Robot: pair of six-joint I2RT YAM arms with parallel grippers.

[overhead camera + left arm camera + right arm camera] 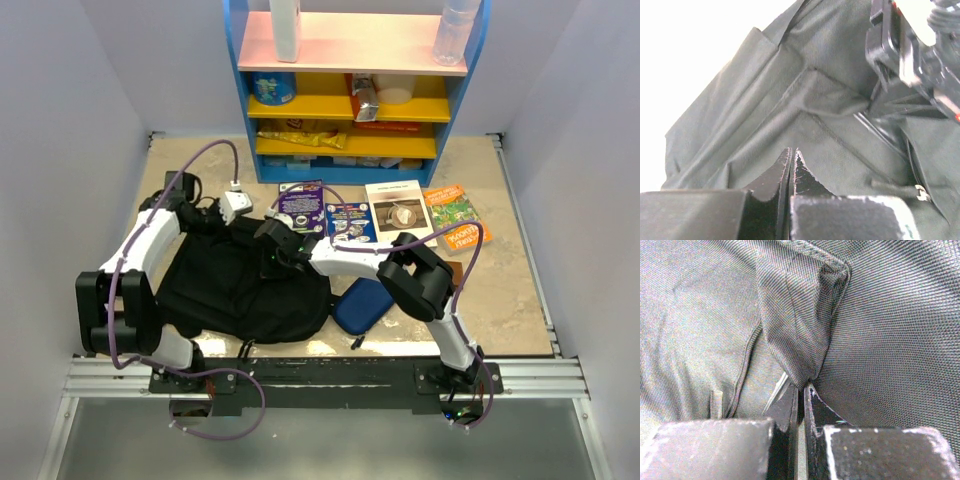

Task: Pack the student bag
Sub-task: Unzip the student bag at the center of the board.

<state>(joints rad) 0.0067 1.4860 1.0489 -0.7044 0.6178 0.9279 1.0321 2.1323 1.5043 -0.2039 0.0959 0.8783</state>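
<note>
The student bag (235,285) is a large black fabric backpack lying flat at the table's middle left. My right gripper (273,243) reaches over the bag's far edge. In the right wrist view it (801,386) is shut on a raised fold of the bag's fabric (805,325). My left gripper (220,222) is at the bag's far left corner. In the left wrist view it (791,151) is shut, its tips just above the bag's fabric (765,115), with nothing seen between them. The right gripper's body (920,50) shows at the top right of that view.
Several books lie in a row behind the bag: purple (302,205), blue (350,221), white (398,210), orange-green (455,215). A dark-blue oval pencil case (362,305) lies right of the bag. A blue shelf unit (355,90) stands at the back.
</note>
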